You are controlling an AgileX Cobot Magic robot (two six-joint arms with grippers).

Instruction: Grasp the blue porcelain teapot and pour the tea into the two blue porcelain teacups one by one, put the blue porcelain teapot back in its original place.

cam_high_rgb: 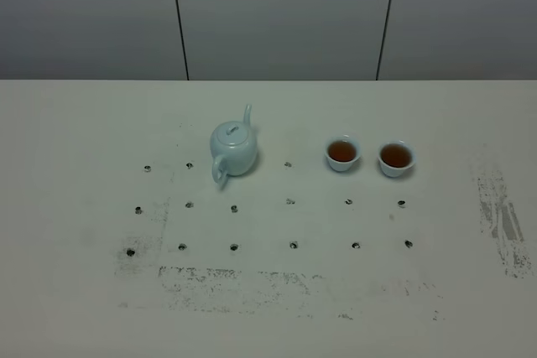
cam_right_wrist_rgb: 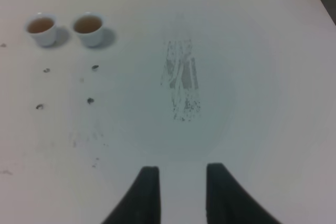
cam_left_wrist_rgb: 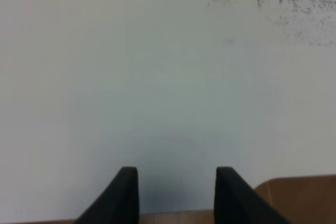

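The blue porcelain teapot [cam_high_rgb: 233,148] stands upright on the white table [cam_high_rgb: 75,123], lid on, spout pointing to the back and loop handle toward the front. To its right the two blue porcelain teacups [cam_high_rgb: 342,153] [cam_high_rgb: 395,158] sit side by side, each holding brown tea. The right wrist view also shows both cups [cam_right_wrist_rgb: 41,27] [cam_right_wrist_rgb: 88,27], far from my right gripper [cam_right_wrist_rgb: 181,170], whose fingers stand apart with nothing between them. My left gripper [cam_left_wrist_rgb: 177,174] is open over bare table near its edge. Neither arm shows in the exterior high view.
Rows of small dark dots [cam_high_rgb: 234,208] mark the table in front of the teapot and cups. A scuffed grey patch [cam_high_rgb: 502,220] lies at the right, and speckled smudges [cam_high_rgb: 243,278] toward the front. Brown floor [cam_left_wrist_rgb: 299,200] shows past the table edge.
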